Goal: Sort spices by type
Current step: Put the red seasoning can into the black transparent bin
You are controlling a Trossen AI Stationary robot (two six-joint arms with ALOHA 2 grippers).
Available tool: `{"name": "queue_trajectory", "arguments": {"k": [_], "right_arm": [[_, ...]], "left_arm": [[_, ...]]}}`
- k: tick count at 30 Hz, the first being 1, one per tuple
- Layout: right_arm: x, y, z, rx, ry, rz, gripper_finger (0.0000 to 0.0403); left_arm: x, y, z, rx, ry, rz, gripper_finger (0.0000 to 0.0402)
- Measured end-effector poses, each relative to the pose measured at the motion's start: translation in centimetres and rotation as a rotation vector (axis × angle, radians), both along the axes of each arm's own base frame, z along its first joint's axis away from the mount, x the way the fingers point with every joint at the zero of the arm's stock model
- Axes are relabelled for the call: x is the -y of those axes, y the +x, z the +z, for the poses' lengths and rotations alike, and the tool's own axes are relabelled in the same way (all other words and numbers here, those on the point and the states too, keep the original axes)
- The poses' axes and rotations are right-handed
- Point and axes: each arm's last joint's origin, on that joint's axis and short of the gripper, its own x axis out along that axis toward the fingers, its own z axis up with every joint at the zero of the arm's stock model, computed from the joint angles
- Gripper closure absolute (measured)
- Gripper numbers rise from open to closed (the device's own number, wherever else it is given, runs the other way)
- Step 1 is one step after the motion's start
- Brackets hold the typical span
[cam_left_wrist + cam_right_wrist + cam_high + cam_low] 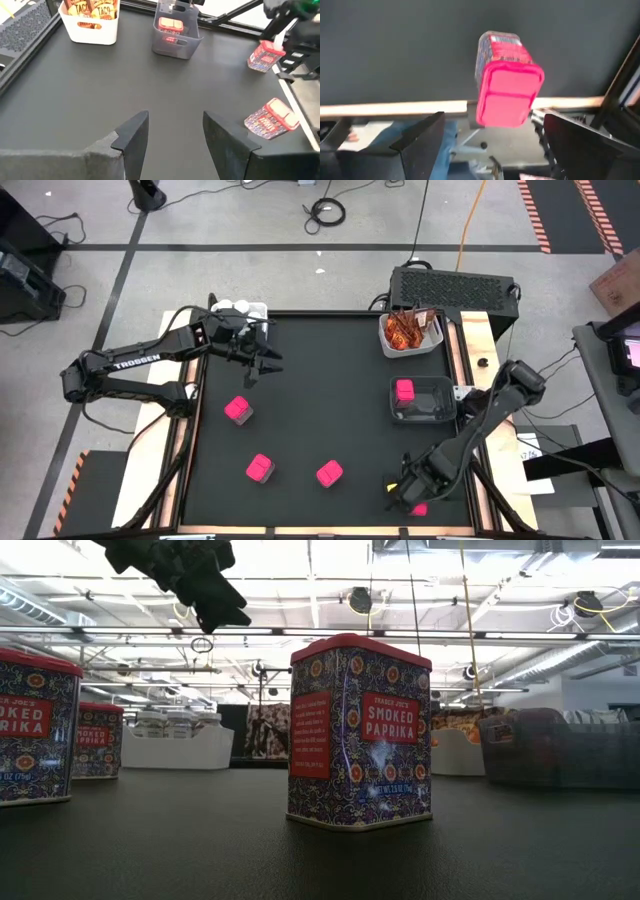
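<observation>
- Pink-lidded paprika tins: three stand loose on the black mat in the high view, one at mid-left (238,410), one lower left (259,469), one low centre (329,474). A fourth (420,509) sits at the mat's bottom-right edge, about 5 o'clock from mat centre, partly under the right arm.
- A fifth tin (405,391) lies inside the dark bin (445,408) at 3 o'clock.
- Orange-brown sachets (405,330) stand in the white bin (434,346) at about 1 o'clock; white-capped jars (236,307) sit in a bin at the top-left corner, 11 o'clock.
- Only the low view reads the tin label: "TRADER JOE'S SMOKED PAPRIKA" on the nearest tin (360,730); "PAPRIKA" on another at the edge (35,725).
- Only the left wrist view reads the sachets (91,9): "TACO". It also shows one tin standing upright (270,117) and another near the far arm.
- Right gripper (404,490): over the 5 o'clock tin, fingers spread wide. The right wrist view shows that tin (506,92) between and beyond the fingers (422,137), none touching; nothing held.
- Left gripper (262,370): above the mat at 10 o'clock, fingers (132,132) parted partway, empty.
- Desk (300,360): black mat, wood border.
</observation>
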Motion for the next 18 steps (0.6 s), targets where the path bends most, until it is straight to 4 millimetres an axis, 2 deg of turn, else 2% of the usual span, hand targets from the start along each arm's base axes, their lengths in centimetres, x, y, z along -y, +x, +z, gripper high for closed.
{"name": "queue_trajectory", "arguments": {"k": [6, 18], "right_arm": [[-1.0, -0.1, -2.3, -0.074, -0.074, 0.029, 0.0069], [-2.8, 0.6, -5.8, -0.089, -0.116, 0.054, 0.0069]], "left_arm": [[0.0, 0.0, 0.1, 0.007, -0.016, -0.001, 0.021], [-0.1, 0.3, 0.4, 0.043, -0.08, 0.042, 0.021]]}}
